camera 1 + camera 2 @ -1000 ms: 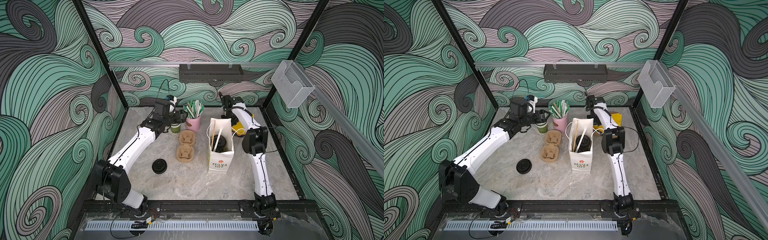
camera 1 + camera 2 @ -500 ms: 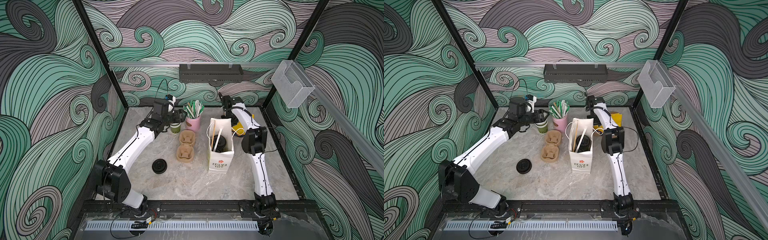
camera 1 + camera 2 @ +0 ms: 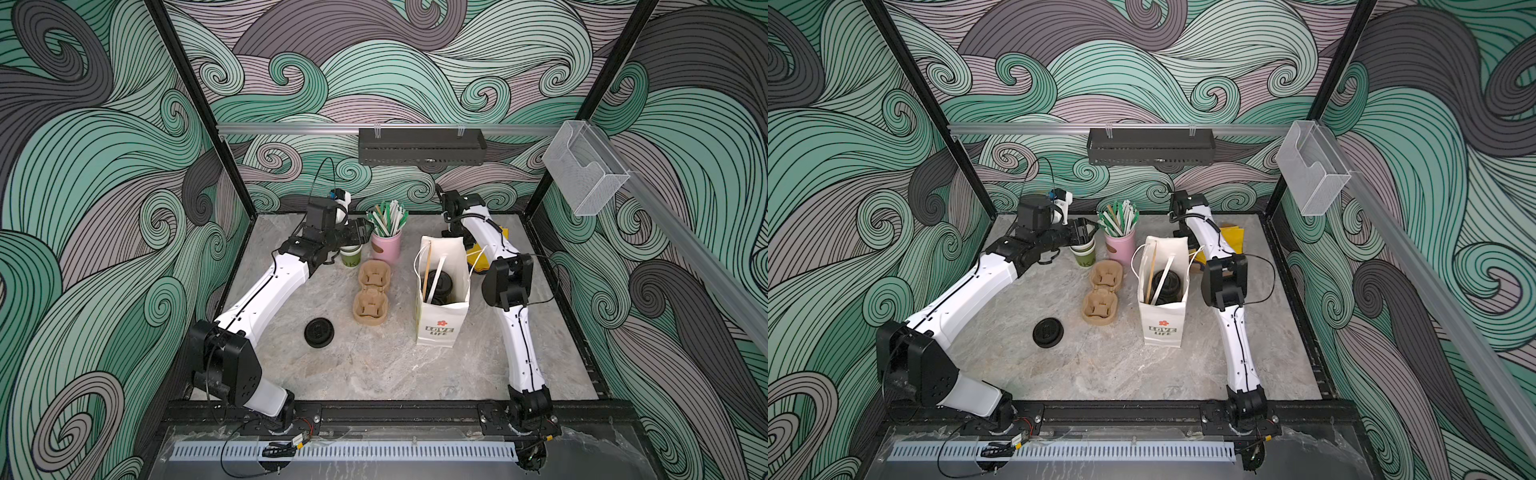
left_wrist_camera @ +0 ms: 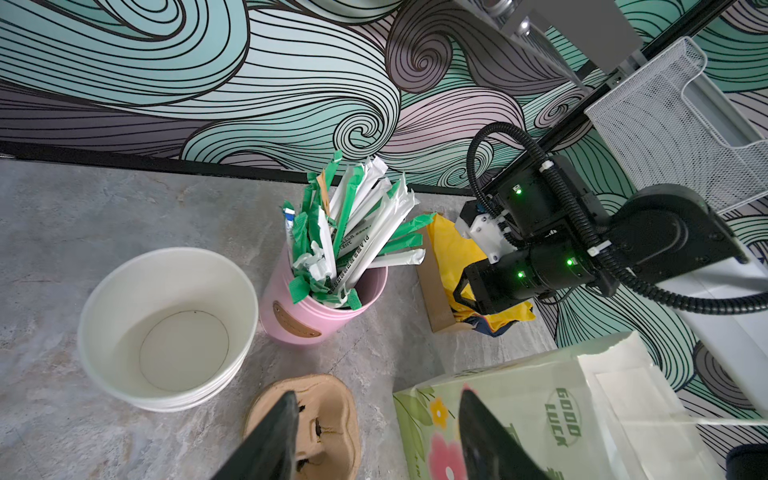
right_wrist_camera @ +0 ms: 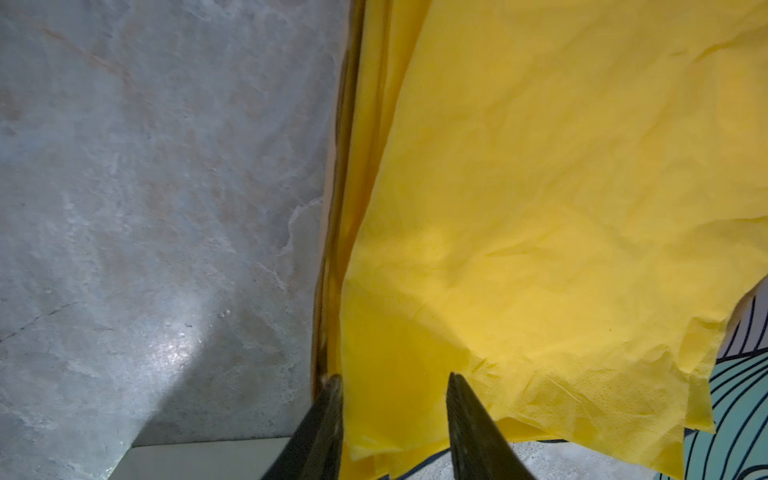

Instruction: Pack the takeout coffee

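An olive-green takeout cup [image 3: 351, 257] [image 3: 1084, 255] stands lidless beside the pink straw cup; its white inside is empty [image 4: 166, 328]. My left gripper [image 3: 360, 232] [image 4: 379, 392] hovers just above and past it, open, with nothing between its fingers. A loose black lid [image 3: 318, 332] [image 3: 1048, 331] lies on the table. A black-lidded cup [image 3: 438, 284] [image 3: 1167, 284] sits inside the white paper bag [image 3: 440, 328] with wrapped straws. Behind the bag my right gripper [image 5: 395, 377] [image 4: 469, 295] is low over yellow napkins [image 5: 540, 187]. Its jaws stand apart, astride a napkin edge.
A pink cup of wrapped straws [image 3: 386, 245] [image 4: 316, 307] stands at the back. A brown pulp carrier lies between the green cup and the bag. The napkins rest in a brown holder [image 4: 434, 291] near the back wall.
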Available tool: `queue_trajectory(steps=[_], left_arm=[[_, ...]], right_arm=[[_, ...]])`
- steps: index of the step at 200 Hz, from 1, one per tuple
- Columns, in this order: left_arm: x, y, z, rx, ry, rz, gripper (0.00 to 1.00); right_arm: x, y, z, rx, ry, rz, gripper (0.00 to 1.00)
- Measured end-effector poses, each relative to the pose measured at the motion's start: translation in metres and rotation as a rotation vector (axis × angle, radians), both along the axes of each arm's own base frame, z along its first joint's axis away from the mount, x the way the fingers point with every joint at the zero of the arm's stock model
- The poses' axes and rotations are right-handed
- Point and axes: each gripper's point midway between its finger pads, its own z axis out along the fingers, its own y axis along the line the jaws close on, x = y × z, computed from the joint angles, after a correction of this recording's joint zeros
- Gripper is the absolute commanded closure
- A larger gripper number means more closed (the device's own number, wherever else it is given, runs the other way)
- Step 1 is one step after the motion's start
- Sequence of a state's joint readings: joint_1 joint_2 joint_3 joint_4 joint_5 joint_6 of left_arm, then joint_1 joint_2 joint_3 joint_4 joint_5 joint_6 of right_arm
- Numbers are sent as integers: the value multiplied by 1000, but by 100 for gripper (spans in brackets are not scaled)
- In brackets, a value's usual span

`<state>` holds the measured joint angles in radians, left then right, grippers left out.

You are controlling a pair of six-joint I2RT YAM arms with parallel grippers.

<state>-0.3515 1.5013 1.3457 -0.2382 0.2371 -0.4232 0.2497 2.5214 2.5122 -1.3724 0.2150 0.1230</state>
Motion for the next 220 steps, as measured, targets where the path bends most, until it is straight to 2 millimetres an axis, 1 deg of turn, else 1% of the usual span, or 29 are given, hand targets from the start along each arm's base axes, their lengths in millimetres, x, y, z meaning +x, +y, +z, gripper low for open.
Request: queue_trajectory(steps=[20, 41, 80, 128, 155, 173, 189, 220], left_arm=[[0, 0, 0, 0, 0, 0, 37], [0, 0, 0, -1, -1, 0, 37], [0, 0, 2, -1, -4, 0, 38], [-2, 2, 13, -11, -35, 4, 38], [-2, 3, 22, -15, -66, 1, 38], [-3, 2, 28, -13, -90, -7, 38], [-3, 0, 30, -8, -107, -25, 38], [-6, -6, 34, 22, -145, -84, 38]], right_arm=[[0, -1, 0, -5, -1, 5, 70], [0, -1, 0, -6, 0, 8, 82], [3, 2, 6, 9, -18, 6, 100], [7, 5, 12, 45, -40, -10, 100], [8, 5, 21, 84, -53, -21, 100], [8, 1, 37, 126, -77, -37, 100], [4, -4, 59, 174, -106, -56, 100], [-10, -17, 122, 292, -206, -104, 100]])
